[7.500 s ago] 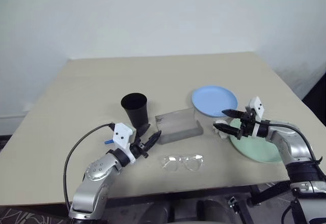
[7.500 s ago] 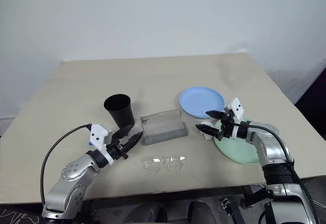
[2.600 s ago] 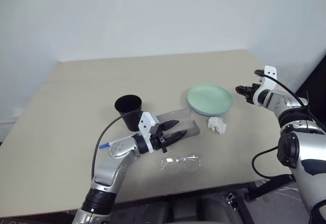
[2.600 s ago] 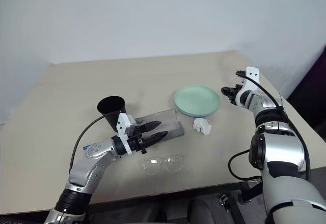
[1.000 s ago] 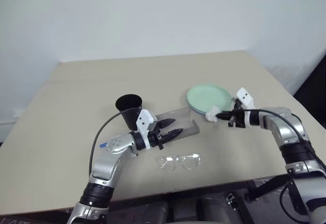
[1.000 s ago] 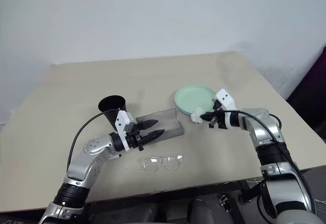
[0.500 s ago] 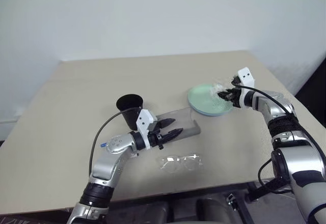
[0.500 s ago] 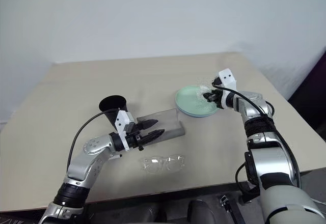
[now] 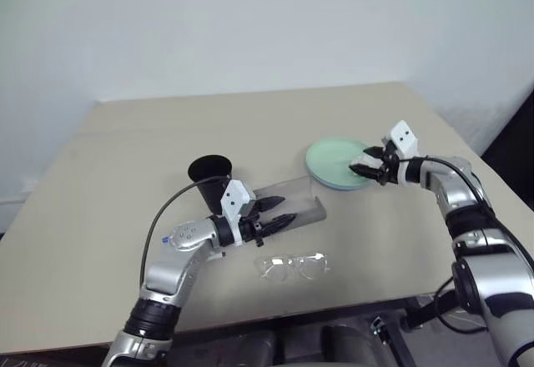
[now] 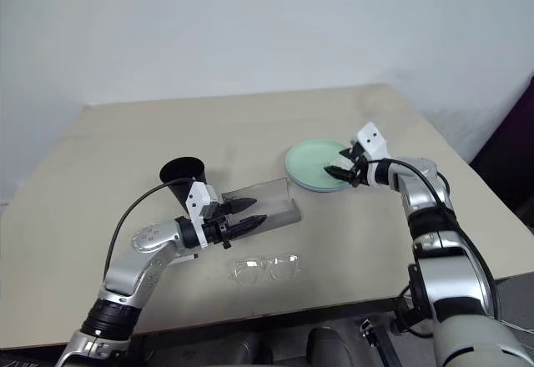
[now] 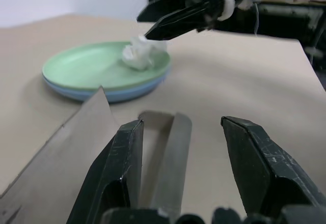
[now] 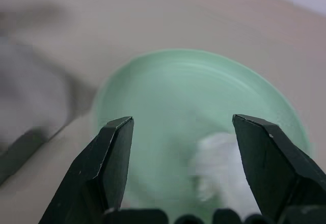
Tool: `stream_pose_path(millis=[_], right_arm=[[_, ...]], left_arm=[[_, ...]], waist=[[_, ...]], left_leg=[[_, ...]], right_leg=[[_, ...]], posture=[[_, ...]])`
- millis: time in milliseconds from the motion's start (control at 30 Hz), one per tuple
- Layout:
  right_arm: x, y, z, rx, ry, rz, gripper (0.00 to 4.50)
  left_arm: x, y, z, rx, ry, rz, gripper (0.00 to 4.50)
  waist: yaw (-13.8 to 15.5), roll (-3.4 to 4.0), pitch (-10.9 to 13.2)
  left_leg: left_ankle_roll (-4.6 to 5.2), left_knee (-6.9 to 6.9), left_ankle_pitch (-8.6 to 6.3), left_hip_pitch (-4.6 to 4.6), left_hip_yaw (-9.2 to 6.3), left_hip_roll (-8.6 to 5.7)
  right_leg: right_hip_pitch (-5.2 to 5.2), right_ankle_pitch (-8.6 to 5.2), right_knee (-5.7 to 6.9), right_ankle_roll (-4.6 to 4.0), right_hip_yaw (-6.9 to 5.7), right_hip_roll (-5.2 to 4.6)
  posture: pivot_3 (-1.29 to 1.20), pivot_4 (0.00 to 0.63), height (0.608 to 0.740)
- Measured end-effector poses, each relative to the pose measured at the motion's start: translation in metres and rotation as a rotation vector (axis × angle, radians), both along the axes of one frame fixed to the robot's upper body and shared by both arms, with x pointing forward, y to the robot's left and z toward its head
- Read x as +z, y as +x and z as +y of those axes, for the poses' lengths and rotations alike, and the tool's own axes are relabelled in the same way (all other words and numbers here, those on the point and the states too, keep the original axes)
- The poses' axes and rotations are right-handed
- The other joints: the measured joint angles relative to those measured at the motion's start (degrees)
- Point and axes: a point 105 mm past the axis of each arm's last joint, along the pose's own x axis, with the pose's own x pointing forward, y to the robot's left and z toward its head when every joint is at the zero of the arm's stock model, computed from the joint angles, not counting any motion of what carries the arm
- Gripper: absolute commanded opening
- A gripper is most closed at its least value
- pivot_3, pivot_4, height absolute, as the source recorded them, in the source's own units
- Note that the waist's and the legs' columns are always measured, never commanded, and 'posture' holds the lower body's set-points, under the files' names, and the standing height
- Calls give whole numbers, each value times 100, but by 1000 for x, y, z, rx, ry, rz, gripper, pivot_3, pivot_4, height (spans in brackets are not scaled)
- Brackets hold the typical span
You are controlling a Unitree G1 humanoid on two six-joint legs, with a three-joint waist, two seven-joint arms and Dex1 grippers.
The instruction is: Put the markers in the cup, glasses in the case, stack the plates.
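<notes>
Left eye view first, largest thing down: the table (image 9: 125,142) carries everything within both arms' reach, which suits a sort done from one standing spot; the plates (image 9: 330,160) lie at the right-hand side as one stack, the mint green one on top of the light blue one, whose rim shows beneath it in the left wrist view, so that step looks done; the case (image 9: 294,203) lies near the middle with its lid raised, I judge so that the glasses can go straight in; the cup (image 9: 209,178) stands upright just behind the left arm, mouth up to take the markers; the glasses (image 9: 292,265) lie flat on the table nearer the front edge than the case, apart from it and not yet packed; of the markers I can make out just a blue tip (image 9: 168,238) beside the left forearm, too small to say more; a crumpled white paper (image 11: 140,51) sits on the green plate, seemingly parked there out of the way; the left gripper (image 9: 275,211) hovers over the open case with its fingers apart and nothing between them; the right gripper (image 9: 367,165) hangs over the plate's edge, fingers spread, empty, with the paper lying free just below it.
</notes>
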Motion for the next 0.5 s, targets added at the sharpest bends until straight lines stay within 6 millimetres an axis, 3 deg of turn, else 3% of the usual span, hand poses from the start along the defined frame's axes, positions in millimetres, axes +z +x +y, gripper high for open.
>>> stream_pose_path(millis=[67, 300, 500], right_arm=[[-4, -14, 2, 73, -1, 21, 3359], [9, -49, 18, 263, 45, 43, 3359], [-5, -86, 32, 420, 19, 146, 3359]], left_arm=[[-5, -8, 2, -74, 60, 26, 2534], [-9, -31, -4, -337, 197, 79, 2534], [-8, -36, -5, -511, 318, 80, 2534]], waist=[[-2, 1, 0], [18, -1, 2], [57, -2, 2]], left_leg=[[0, 3, 0, 0, 2, 0], [-25, 7, -3, 3, 3, 11], [-22, 18, -1, -5, 7, 8]], right_leg=[[0, 0, 1, 0, 1, 0], [1, -8, 2, -9, -6, 2], [1, -15, 0, 1, -7, -3]], posture=[[0, 0, 740], [0, 0, 740], [0, 0, 740]])
